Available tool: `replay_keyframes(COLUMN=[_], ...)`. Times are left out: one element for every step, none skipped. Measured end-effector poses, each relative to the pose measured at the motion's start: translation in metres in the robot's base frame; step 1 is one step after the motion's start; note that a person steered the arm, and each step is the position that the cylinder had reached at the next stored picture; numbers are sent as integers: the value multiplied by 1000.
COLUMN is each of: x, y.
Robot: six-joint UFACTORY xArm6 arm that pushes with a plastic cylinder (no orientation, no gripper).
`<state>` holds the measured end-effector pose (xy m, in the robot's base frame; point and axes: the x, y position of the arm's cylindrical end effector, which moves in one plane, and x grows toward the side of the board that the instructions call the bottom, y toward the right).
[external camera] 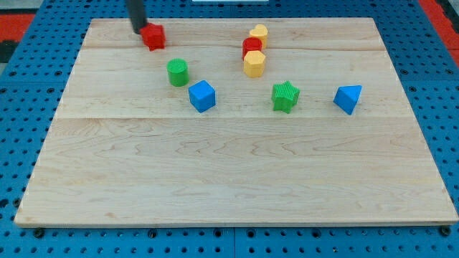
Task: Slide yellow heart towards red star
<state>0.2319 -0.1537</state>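
The yellow heart [259, 33] lies near the view's top, right of centre. It touches a red block [252, 46] just below it, and a yellow hexagon [254, 64] touches that red block from below. The red star [153, 36] lies at the view's top left. My tip [137, 30] stands right against the red star's left side, far to the left of the yellow heart.
A green cylinder [178, 72] and a blue cube [202, 96] lie below the red star. A green star [285, 97] and a blue triangle block [348, 99] lie to the right. The wooden board [237, 179] rests on a blue pegboard.
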Motion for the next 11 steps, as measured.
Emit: replay_keyframes(x=[11,35,1,-35,-39,-22,-14,11,1,-9,-21], y=[36,61,100,189,255,227,184,181,203,229,262])
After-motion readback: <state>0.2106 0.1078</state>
